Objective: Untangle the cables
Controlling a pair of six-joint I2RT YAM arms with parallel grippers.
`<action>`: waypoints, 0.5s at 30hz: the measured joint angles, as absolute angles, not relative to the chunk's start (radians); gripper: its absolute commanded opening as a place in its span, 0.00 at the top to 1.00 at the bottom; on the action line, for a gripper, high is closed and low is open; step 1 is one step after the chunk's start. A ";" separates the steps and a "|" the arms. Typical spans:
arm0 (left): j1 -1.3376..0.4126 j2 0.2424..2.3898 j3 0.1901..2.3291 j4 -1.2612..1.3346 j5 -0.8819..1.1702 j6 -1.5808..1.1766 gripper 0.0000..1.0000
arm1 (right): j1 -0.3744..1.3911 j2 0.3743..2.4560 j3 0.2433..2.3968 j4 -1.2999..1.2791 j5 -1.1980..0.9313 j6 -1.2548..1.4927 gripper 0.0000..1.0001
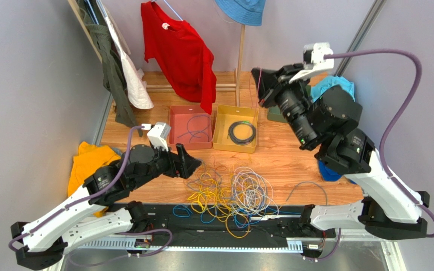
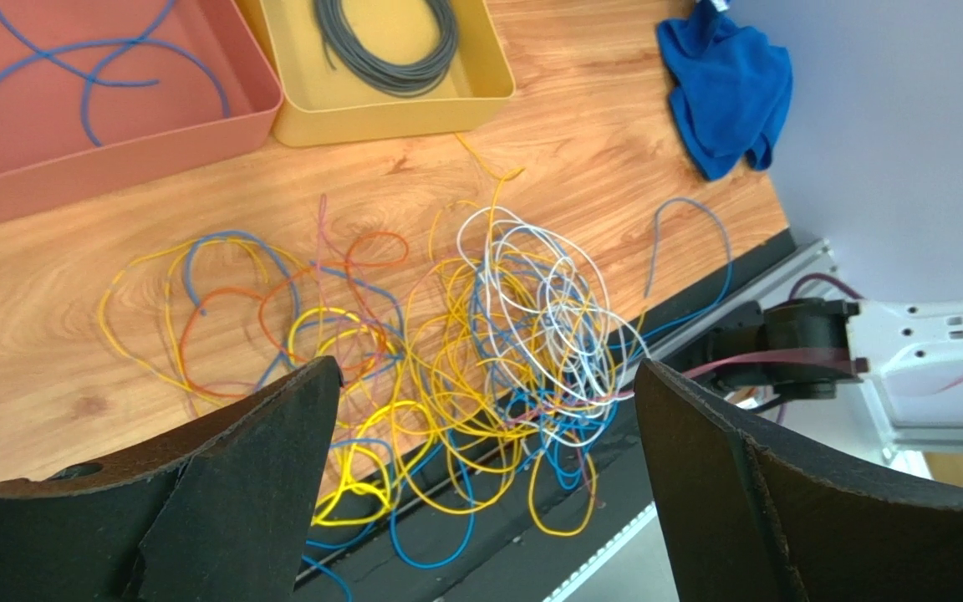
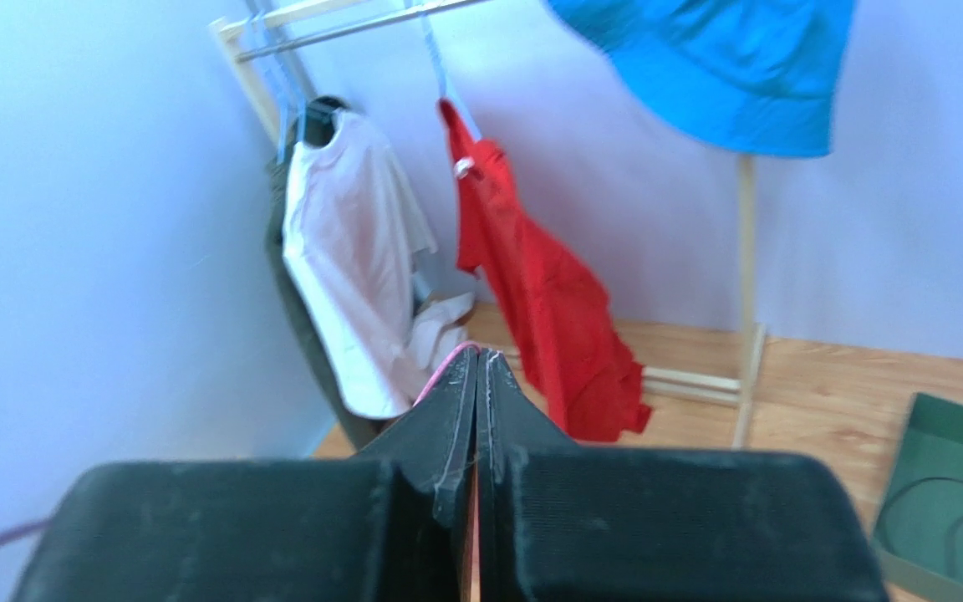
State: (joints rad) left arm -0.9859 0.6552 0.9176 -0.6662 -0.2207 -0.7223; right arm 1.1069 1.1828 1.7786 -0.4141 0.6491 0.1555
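Cables (image 1: pixel 225 195): a loose heap of yellow, white-grey, blue and orange loops at the near middle of the table (image 1: pixel 293 164), its near side spilling over the black rail (image 1: pixel 162 217).
Already sorted: one blue cable (image 1: pixel 194 131) lies in the red tray (image 1: pixel 190 146) and a dark grey coil (image 1: pixel 242 132) in the yellow tray (image 1: pixel 233 149), both far of the heap.
Left gripper (image 1: pixel 194 164): spread wide and holding nothing, well above the left fringe of the heap.
Right gripper (image 1: pixel 259 84): raised high at the far right with its fingers pressed together. A faint pinkish line runs along their tip in the wrist view; it is the strand they hold.
Step in hand: probably carrying a pink strand up and away from the heap with the right gripper.
Best target: an outer loop that lies nearly alone, such as the yellow loop (image 2: pixel 135 295) on the left fringe.
Grip: close on a single wire, near a free end if one shows.
Pull: slow, low and away from the heap; stop if the whole heap slides along.
Risk: near-side loops catching on the rail.
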 measured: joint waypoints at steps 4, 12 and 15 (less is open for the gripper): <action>-0.986 0.577 0.834 -0.624 -0.218 -0.765 0.04 | 0.999 1.272 1.949 -0.506 0.653 0.137 1.00; -0.986 0.496 0.677 -0.569 -0.194 -0.834 0.09 | 0.752 1.394 2.087 -0.671 0.603 0.170 1.00; -0.986 0.496 0.622 -0.548 -0.178 -0.855 0.10 | 0.635 1.466 2.185 -0.733 0.548 0.214 1.00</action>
